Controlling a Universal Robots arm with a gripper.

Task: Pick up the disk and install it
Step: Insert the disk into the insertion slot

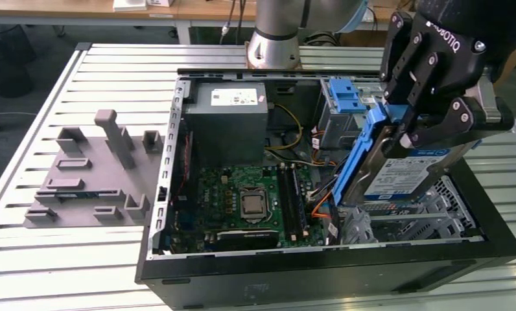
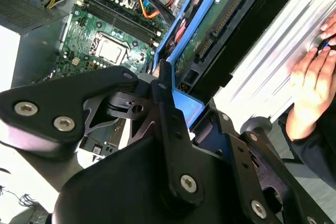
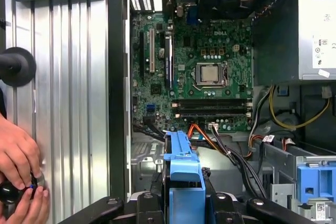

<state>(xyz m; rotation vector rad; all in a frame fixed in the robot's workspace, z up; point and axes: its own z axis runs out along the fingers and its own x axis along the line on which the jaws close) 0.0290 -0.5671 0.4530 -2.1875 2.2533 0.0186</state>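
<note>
Exterior view overlooks the case; both close wrist views share its motherboard.

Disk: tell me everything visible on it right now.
The disk is a flat silver drive with a blue-and-white label, framed by a blue plastic carrier. The second wrist view shows its green circuit-board face and black connector. It stands steeply tilted, on end, over the metal drive cage at the exterior view's right of the open computer case. The gripper clamps its upper end between its fingers; whether its lower end touches the cage cannot be told.
</note>
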